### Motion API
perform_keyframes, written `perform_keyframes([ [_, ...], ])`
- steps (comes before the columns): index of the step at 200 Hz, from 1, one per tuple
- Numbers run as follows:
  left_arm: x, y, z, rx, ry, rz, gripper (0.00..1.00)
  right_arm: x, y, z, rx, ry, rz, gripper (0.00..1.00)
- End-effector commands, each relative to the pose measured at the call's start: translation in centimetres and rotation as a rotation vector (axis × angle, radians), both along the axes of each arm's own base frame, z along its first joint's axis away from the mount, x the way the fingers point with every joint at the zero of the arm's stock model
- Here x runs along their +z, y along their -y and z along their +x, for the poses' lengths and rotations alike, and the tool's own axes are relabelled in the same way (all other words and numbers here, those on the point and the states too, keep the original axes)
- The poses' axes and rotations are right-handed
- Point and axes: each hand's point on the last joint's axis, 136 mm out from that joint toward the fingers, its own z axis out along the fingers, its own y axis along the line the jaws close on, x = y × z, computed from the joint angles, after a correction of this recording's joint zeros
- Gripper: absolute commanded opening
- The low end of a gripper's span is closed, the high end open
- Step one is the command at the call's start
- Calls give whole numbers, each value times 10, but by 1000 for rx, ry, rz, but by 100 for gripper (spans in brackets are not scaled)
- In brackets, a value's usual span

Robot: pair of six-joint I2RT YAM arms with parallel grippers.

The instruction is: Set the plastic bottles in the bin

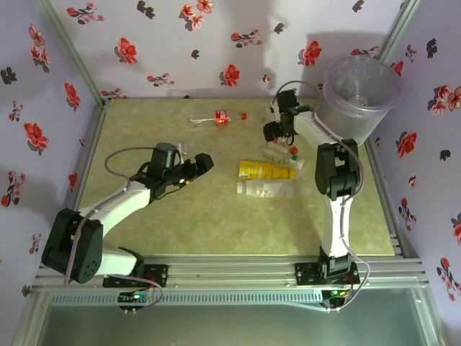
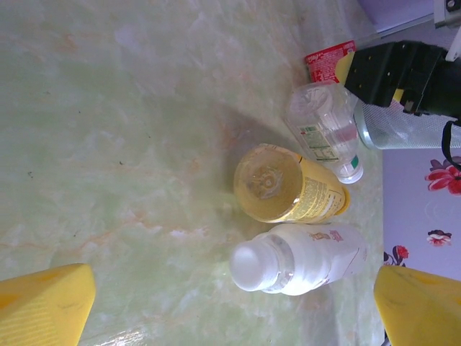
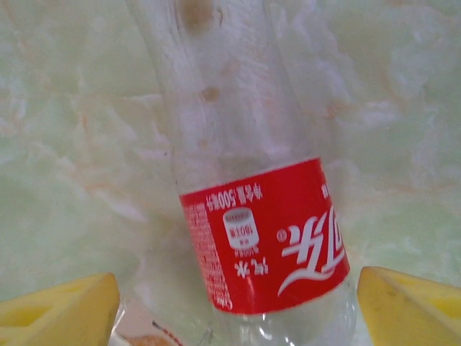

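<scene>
So the right tool [image 3: 234, 311] is spread wide, yellow fingertips [image 3: 61, 310] on either side of a red-labelled bottle [image 3: 266, 238] lying on the desk [image 1: 144, 231]. The bottle sits between the fingers, but they aren't pinching it as far as I can tell. The right-hand finger is just beside the bottle, the left one a bit off it. From the overhead camera that right tool [image 1: 276, 132] hangs over the far end of a little cluster of bottles right of centre. The left tool [image 1: 204, 163] is also wide open with nothing in it, up off the desk and aimed at the same cluster from the left. Its wrist camera looks at a yellow-labelled bottle [image 2: 288, 184] seen bottom-end on, with a white bottle [image 2: 302, 256] with a white cap lying just beside it. A clear bottle [image 2: 324, 133] lies on the yellow one's other side, and past that the red label peeks out under the black right tool. All of these lie on their sides. Another red-labelled bottle [image 1: 212, 117] lies well apart near the far edge, with a small red cap [image 1: 243, 114] on its end. The bin [image 1: 344, 119] stands upright in the far right corner, near the right arm, against the floral wall [image 1: 216, 43].
</scene>
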Motion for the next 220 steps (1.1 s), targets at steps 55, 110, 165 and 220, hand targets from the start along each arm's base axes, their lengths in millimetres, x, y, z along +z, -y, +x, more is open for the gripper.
perform_keyframes([
  [55, 0, -2, -3, -6, 24, 18, 100, -13, 0, 26, -30, 10, 11, 72],
  [110, 1, -2, -2, -2, 25, 12, 100, -23, 2, 24, -20, -28, -13, 70],
  [165, 2, -1, -2, -6, 26, 15, 100, 15, 0, 28, -27, 44, 13, 58],
  [220, 1, 0, 1, -6, 23, 18, 100, 86, -5, 19, -16, 150, 48, 58],
])
